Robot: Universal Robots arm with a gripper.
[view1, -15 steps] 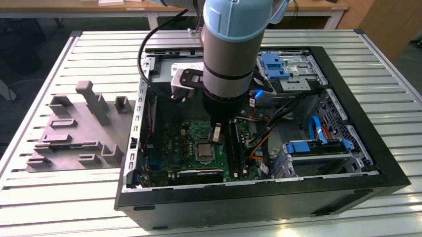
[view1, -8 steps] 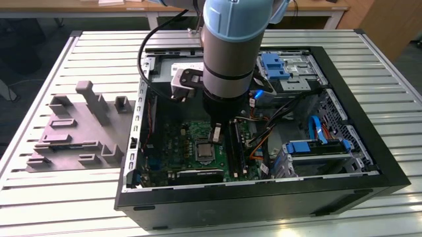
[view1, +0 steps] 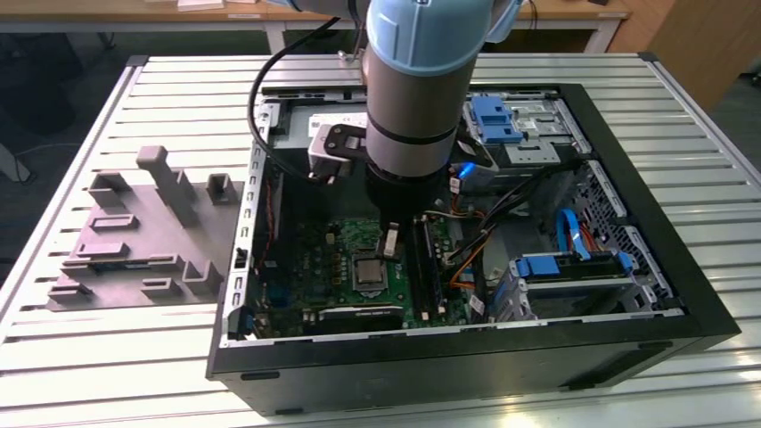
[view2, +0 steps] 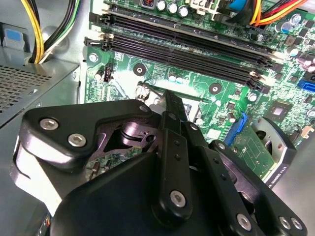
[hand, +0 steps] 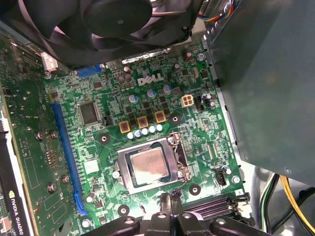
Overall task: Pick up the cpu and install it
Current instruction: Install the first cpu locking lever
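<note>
Silver-topped, the cpu sits in the socket at centre of the first wrist view. Just below it the gripper hangs with fingers together, empty; a fan is upper left, a grey box at right.

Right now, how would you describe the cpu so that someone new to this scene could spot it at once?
Start at the open black computer case on the slatted table, then find the green motherboard inside it. Near the board's middle sits a metal-framed rectangular socket; the cpu is the flat, pale silver-grey square lying within that frame, the only smooth plain metal plate among small studded components.
</note>
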